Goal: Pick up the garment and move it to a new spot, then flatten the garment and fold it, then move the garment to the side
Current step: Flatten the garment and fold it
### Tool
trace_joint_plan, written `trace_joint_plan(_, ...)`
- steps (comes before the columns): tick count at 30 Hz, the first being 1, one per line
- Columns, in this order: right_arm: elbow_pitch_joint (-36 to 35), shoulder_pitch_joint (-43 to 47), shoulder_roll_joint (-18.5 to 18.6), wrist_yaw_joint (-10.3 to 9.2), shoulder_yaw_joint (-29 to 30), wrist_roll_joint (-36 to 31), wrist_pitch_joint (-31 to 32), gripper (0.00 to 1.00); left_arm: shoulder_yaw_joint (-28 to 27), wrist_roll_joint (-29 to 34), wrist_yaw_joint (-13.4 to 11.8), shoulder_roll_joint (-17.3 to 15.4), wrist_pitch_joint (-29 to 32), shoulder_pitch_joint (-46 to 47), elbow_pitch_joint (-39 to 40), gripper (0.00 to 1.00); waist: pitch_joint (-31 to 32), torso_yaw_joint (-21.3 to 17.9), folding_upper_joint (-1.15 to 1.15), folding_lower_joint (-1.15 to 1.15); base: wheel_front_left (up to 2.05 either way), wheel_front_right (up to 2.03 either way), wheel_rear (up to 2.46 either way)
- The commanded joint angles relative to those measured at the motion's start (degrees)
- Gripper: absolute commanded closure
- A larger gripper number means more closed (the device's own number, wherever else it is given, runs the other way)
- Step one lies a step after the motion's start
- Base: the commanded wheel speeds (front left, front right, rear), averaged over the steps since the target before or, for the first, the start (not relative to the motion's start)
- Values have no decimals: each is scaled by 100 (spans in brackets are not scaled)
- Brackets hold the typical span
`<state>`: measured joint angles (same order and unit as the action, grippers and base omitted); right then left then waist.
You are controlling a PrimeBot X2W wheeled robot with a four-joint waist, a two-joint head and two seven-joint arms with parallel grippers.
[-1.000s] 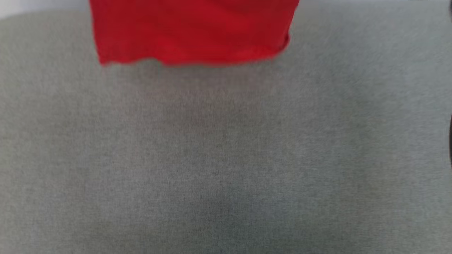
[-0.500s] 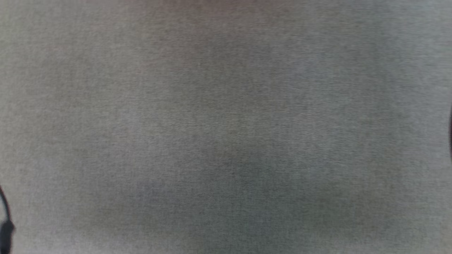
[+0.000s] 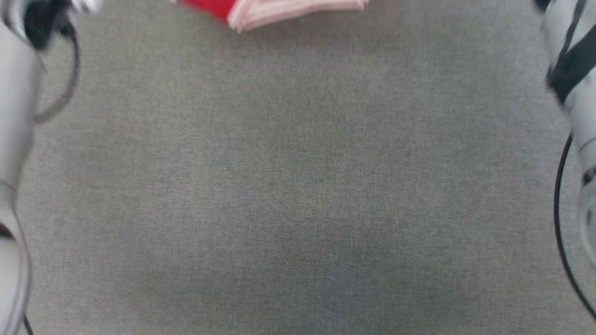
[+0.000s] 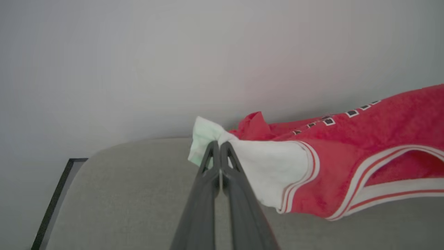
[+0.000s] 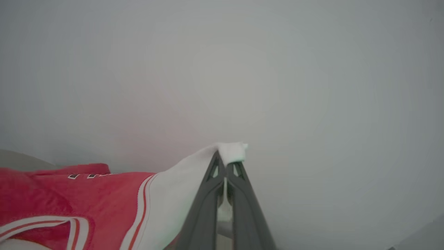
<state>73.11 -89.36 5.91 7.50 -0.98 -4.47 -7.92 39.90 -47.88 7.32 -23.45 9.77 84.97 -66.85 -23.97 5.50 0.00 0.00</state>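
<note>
Head and wrist views, garment transfer. The grey cloth surface (image 3: 298, 186) spans the head view, bare from the near edge to mid-distance. Beyond it, in the wrist views, stands a pale wall (image 4: 138, 52). The garment (image 3: 219, 7) is at the far edge of the surface, centre, stretched sideways between the two arms, chest lettering up. Whether its lower edge touches the cloth cannot be told. The left forearm (image 3: 14, 116) and right forearm (image 3: 575, 70) flank the scene and reach toward the far side.

The left gripper (image 4: 219, 144) has its jaws pressed together on the tip of a white sleeve (image 4: 274, 166). The right gripper (image 5: 225, 158) is likewise clamped on the other white sleeve (image 5: 173, 194).

Judged step: carrying the garment to its new spot, before flattening. The next move calls for both arms to lower together with the span kept taut, drawing the cloth toward the near side so that it lies smooth before release.
</note>
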Motion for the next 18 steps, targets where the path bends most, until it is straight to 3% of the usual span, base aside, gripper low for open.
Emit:
trace_joint_plan(1, 53, 222, 22, -2, -48, 163, 152, 100, 80, -105, 9, -53, 209, -237, 143, 100, 182, 5, 0, 0, 0, 0, 0)
trace_joint_plan(11, -43, 1650, -31, -2, -1056, 1458, 1196, 100, 573, -726, 12, -665, 1462, -1798, 1306, 100, 766, -8, 0, 0, 0, 0, 0)
trace_joint_plan(14, -343, 2176, 45, -2, -1427, 1937, 1662, 100, 569, -843, -47, -873, 1640, -2267, 1745, 100, 886, -34, 0, 0, 0, 0, 0)
trace_joint_plan(18, -1159, 2995, 367, -2, -1931, 2633, 2401, 100, 551, -1017, -316, -1246, 1783, -3004, 2588, 100, 1012, -59, 0, 0, 0, 0, 0)
